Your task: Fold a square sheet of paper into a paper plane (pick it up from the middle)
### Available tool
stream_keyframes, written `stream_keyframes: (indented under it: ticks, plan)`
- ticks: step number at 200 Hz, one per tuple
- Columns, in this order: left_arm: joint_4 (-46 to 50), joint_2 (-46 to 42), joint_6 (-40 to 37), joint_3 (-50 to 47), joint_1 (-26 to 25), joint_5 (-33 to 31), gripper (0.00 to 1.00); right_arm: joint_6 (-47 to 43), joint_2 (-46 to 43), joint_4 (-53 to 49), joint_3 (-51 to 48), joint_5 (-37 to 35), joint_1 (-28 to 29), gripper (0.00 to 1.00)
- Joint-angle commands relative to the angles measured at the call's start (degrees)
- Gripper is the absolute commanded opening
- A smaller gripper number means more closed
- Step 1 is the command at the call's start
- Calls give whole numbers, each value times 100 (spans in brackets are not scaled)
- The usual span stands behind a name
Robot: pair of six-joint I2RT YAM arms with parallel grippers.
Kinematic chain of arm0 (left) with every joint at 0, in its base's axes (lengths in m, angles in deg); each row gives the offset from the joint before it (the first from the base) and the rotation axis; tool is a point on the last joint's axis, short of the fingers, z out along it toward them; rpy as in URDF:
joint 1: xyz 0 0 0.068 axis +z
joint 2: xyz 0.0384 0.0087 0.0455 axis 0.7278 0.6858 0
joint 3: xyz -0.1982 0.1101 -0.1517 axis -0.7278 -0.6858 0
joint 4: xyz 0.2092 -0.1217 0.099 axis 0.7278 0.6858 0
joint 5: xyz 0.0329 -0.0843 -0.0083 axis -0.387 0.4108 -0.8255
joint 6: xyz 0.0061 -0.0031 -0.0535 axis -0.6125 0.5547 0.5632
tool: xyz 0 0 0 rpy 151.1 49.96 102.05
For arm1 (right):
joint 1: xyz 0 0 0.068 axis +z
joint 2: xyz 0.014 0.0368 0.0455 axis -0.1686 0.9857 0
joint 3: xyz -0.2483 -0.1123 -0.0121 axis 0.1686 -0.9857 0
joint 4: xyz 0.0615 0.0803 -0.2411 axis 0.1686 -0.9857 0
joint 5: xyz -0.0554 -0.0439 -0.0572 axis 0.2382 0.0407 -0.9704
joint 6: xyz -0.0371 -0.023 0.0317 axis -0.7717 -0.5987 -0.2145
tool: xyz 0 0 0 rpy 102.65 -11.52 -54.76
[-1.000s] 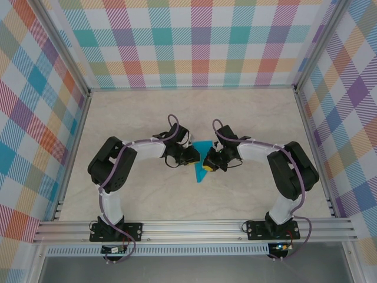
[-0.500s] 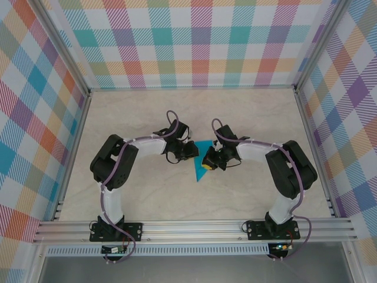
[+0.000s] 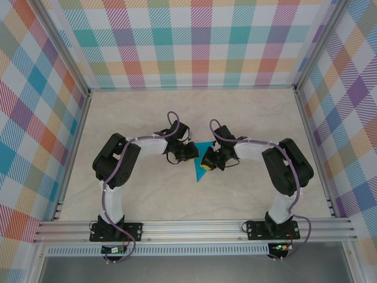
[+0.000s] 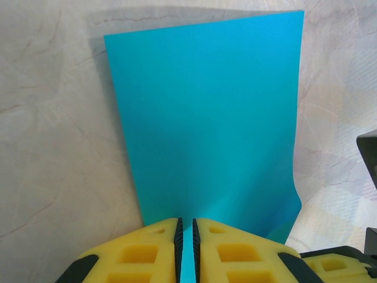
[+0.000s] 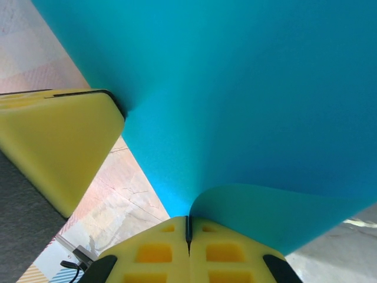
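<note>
Both nudged farther out, left gripper (image 4: 186,227) and right gripper (image 5: 188,223) pinching teal paper (image 4: 206,118), right wrist shows curl

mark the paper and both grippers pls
paper (image 4: 206,118), left wrist view, middle of the sheet
left gripper (image 4: 186,230), left wrist view, between its fingertips
right gripper (image 5: 188,227), right wrist view, between its fingertips

The paper (image 4: 206,118) is teal-blue, jaws yellow, table (image 3: 147,118) marbled beige, walls (image 3: 194,47) pastel plaid.
</note>
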Motion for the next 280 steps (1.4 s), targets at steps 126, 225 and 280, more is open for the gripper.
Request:
stream_keyframes:
  ticks: [126,225,280]
  plan:
    - [162,96,-123,1,44,23,15,-117,250,130,226,-1,79,2]
    - [162,85,-123,-18,45,41,15,-477,416,-189,423,86,99,2]
    - [145,88,-115,-26,38,50,15,-706,346,-385,422,38,112,2]
